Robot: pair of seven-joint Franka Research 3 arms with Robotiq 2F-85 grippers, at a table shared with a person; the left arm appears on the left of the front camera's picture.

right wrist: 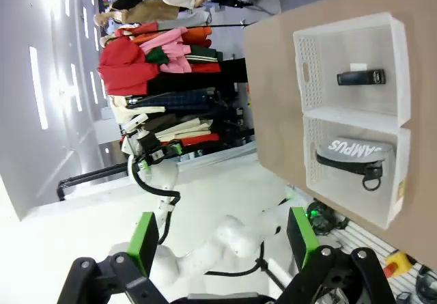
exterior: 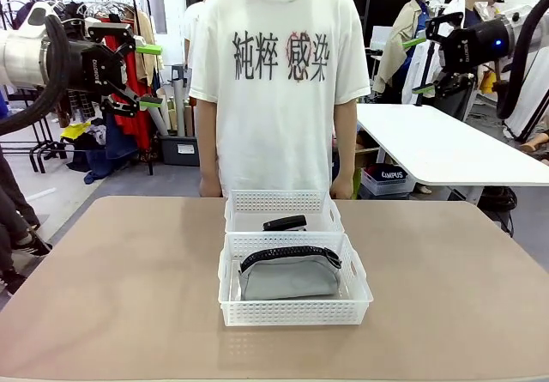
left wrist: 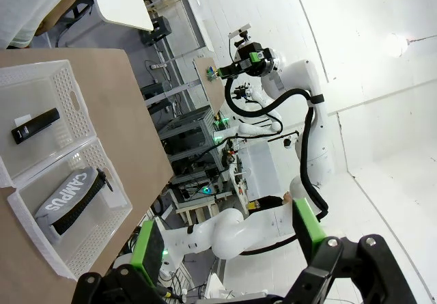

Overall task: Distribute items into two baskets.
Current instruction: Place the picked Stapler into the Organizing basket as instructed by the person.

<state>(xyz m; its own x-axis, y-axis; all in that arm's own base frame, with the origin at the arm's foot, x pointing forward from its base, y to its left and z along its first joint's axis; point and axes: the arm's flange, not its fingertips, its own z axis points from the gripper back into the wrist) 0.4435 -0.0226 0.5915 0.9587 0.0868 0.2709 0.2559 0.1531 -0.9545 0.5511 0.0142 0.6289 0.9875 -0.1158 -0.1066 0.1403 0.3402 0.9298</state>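
The pouch (exterior: 288, 275) fills the near basket (exterior: 294, 312), the stapler (exterior: 285, 222) the far basket (exterior: 279, 201); both grippers, left (exterior: 147, 75) and right (exterior: 418, 66), gape empty.

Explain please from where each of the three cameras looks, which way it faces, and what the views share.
Front: sits between the arms, faces across the table at the person; left gripper and right gripper raised, open.
Left wrist: high up, rolled, looks past its own fingers at the baskets and the right arm.
Right wrist: high up, rolled, its fingers low, the baskets beyond.
Shared: stapler in the far basket, pouch in the near one.
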